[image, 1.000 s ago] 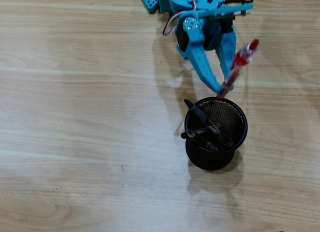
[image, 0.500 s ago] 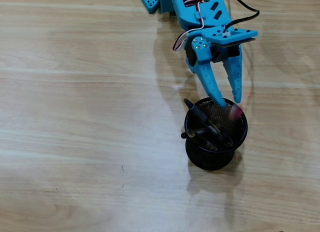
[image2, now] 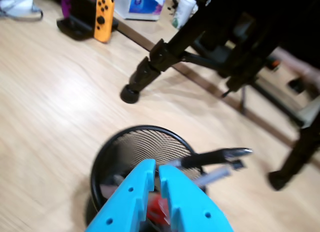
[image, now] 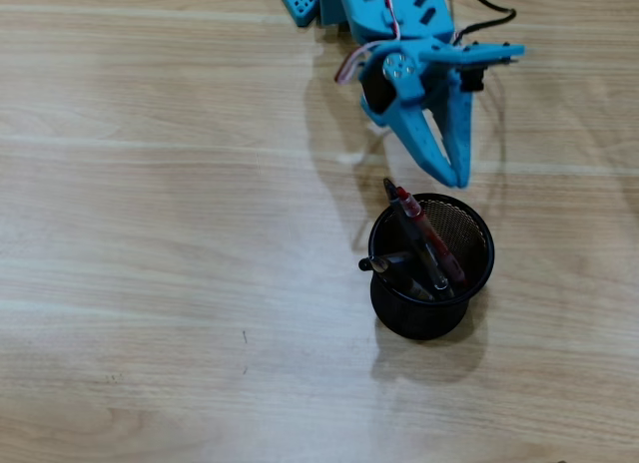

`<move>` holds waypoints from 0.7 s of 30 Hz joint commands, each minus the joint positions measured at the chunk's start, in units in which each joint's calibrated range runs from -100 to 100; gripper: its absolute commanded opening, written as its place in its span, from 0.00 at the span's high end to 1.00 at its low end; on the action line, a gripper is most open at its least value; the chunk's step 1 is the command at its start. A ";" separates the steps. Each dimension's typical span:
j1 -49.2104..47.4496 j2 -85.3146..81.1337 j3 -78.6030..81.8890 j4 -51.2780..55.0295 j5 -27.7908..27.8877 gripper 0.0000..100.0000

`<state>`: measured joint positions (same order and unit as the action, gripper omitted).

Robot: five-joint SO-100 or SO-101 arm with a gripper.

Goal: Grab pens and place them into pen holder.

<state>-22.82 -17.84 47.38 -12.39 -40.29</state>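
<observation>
- Pens: several slim ballpoint pens stand slanted inside the round black wire-mesh pen holder point(image: 431, 266), on the side that is left in the overhead view.
- Red-and-clear pen point(image: 424, 238) leans across the cup; its top pokes out over the upper-left rim. Dark pens point(image: 399, 268) lie beside and under it, one end jutting past the left rim.
- Wrist view: mesh cup point(image2: 145, 144) sits directly below the camera; a dark pen with a silvery tip point(image2: 215, 157) sticks out to the right over the rim, and a red part shows low between the blue fingers.
- Blue plastic gripper point(image: 454, 177): fingers nearly closed, tips converging, holding nothing; it hangs just above the cup's upper rim in the overhead view, not touching the pens.
- Bench point(image: 160, 283): light wood-grain surface, bare around the cup.
- Room, wrist view: black tripod leg point(image2: 160, 57) planted on the bench beyond the cup; far corner holds a black console dock with an orange controller point(image2: 103, 14) and a white bottle point(image2: 184, 9).
</observation>
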 commanded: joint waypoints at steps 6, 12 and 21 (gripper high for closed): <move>8.87 -31.12 32.80 -0.51 15.26 0.98; 15.73 -48.87 51.80 -0.05 24.42 0.98; 18.66 -80.20 52.07 52.52 38.03 0.98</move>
<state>-4.91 -86.75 98.94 23.44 -6.22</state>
